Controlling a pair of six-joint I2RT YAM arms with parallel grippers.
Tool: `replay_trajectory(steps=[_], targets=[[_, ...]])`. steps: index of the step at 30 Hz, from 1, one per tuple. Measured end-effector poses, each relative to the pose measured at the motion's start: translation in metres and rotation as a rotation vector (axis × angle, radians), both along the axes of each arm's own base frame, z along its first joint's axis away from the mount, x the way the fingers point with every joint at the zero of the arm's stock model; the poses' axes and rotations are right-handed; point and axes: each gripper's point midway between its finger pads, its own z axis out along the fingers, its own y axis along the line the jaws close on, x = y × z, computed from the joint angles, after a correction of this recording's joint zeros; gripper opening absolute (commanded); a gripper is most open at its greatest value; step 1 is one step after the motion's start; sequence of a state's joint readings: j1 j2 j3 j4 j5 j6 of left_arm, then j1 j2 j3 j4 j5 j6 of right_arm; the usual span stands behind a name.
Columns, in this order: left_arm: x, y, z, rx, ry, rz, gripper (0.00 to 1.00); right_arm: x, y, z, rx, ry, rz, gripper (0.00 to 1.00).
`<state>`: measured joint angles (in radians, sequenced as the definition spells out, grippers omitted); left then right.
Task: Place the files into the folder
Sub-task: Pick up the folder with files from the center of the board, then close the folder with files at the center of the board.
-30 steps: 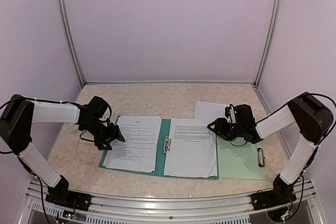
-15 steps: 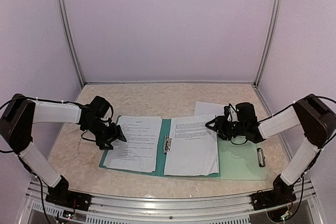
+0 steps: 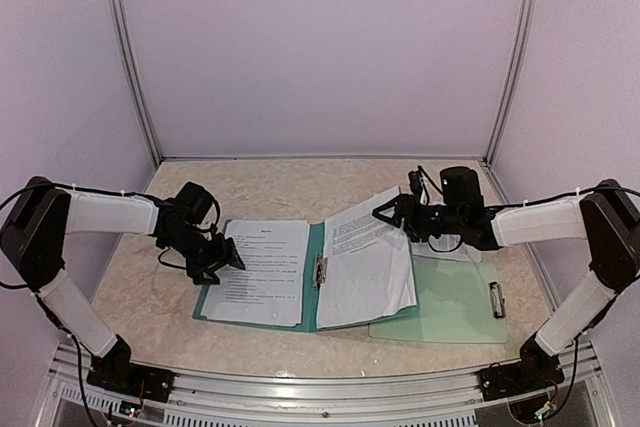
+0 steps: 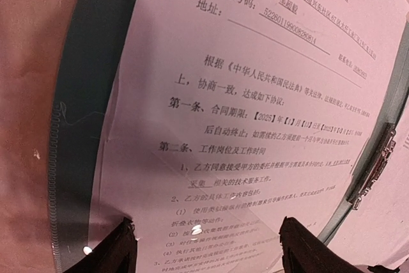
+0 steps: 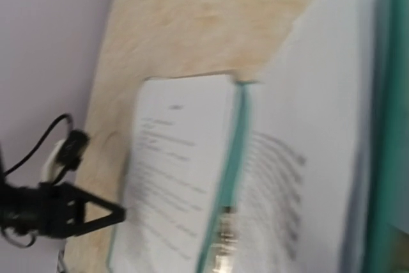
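Right gripper (image 3: 386, 213) lifts the folder (image 3: 306, 297) at its raised edge.

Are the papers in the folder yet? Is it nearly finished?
Nearly. Done: printed sheets lie on both halves of the open folder. In hand: the right gripper is at the raised right half, apparently to fold it over. The left gripper, open, sits over the left sheet. Left: shutting the folder.

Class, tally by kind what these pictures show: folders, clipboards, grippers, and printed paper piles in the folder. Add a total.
Dark teal folder: 1
Mint-green clipboard: 1
Printed paper piles: 2, left pile and right pile
Grippers: 2, left gripper and right gripper
Total: 6
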<state>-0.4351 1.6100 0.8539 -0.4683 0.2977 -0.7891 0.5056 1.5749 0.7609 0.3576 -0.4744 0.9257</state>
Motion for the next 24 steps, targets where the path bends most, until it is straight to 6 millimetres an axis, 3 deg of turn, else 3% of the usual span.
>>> replay_trajectory(steps=[7,14,24], targets=[[0.001,-0.005,0.0,-0.006,-0.001,-0.01,0.74,-0.004,0.035,0.039,0.014,-0.08,0.09,0.75],[0.002,-0.011,0.001,-0.018,-0.006,-0.023,0.74,-0.009,0.058,0.07,0.007,-0.126,0.149,0.82],[0.003,-0.012,0.001,-0.021,-0.007,-0.025,0.74,-0.021,0.086,0.094,0.03,-0.165,0.223,0.92]])
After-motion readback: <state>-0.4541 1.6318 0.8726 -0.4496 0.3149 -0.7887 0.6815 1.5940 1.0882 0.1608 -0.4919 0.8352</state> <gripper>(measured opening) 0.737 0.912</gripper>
